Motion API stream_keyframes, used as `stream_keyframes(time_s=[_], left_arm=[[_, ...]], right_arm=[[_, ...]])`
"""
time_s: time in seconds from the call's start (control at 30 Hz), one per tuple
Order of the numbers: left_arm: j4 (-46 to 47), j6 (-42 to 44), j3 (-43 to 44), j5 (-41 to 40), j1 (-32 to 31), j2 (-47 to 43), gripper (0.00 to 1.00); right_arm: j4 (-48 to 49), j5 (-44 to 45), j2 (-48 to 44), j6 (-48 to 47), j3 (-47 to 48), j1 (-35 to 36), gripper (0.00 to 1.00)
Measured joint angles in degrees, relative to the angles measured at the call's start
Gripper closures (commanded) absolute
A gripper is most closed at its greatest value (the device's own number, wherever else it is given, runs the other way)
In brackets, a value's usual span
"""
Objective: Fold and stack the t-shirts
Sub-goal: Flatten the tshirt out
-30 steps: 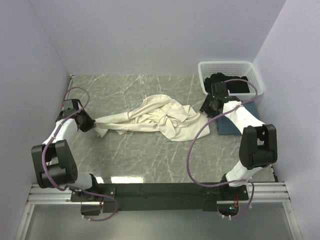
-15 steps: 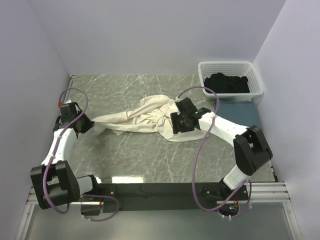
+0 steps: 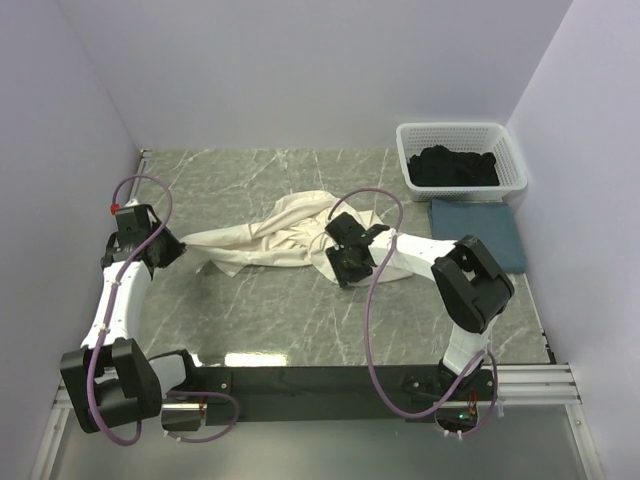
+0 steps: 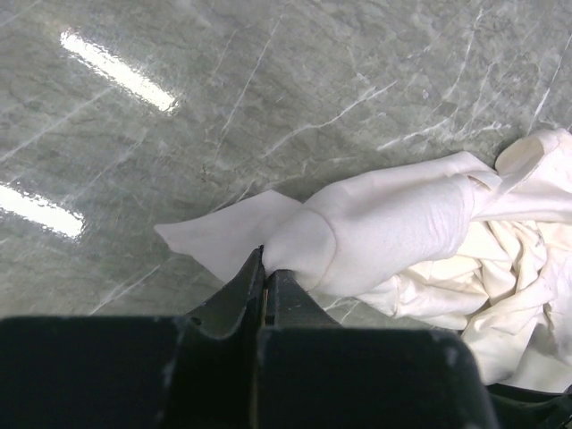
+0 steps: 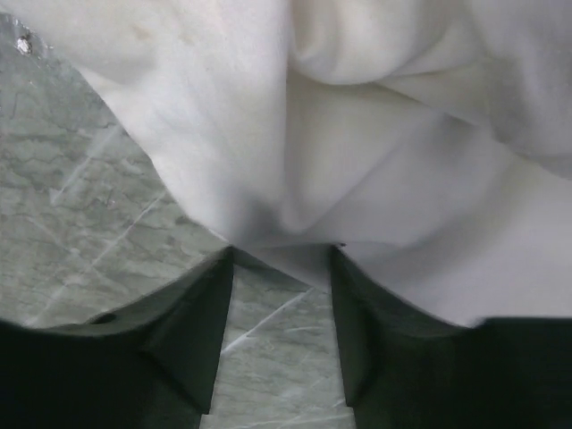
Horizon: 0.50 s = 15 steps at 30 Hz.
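A crumpled cream t-shirt point(image 3: 290, 238) lies across the middle of the marble table. My left gripper point(image 3: 168, 250) is shut on the shirt's left end, a sleeve-like flap point(image 4: 375, 232), with the jaws pinched together point(image 4: 264, 259). My right gripper point(image 3: 345, 265) is open at the shirt's near right edge, its fingertips touching the hem of the cloth point(image 5: 357, 161), the marble showing between the jaws point(image 5: 281, 253). A folded blue-grey t-shirt point(image 3: 478, 232) lies flat at the right. Dark t-shirts point(image 3: 455, 166) fill a white basket.
The white basket point(image 3: 510, 150) stands at the back right corner. Purple walls close in the left, back and right sides. My right arm stretches across the table from the right. Purple cables loop over both arms.
My right gripper has swung from beside the basket leftward and nearer, onto the cream shirt's near edge. My left gripper has lifted the shirt's left end slightly.
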Motion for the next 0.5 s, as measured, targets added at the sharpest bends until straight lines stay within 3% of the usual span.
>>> stream_keyframes(time_s=[0.03, 0.13, 0.37, 0.5], left_arm=[[-0.4, 0.0, 0.1, -0.1, 0.0, -0.4, 0.99], [-1.2, 0.0, 0.1, -0.9, 0.0, -1.3, 0.99], [-4.4, 0.1, 1.2, -3.6, 0.0, -2.9, 0.99], [-6.6, 0.4, 2.6, -6.4, 0.0, -4.5, 0.99]], right_arm=[[-0.1, 0.3, 0.0, -0.2, 0.0, 0.1, 0.72], [-0.5, 1.3, 0.0, -0.2, 0.0, 0.2, 1.00], [-8.4, 5.1, -4.2, 0.2, 1.9, -1.9, 1.00], [-15.7, 5.7, -8.8, 0.4, 14.4, -9.2, 1.00]])
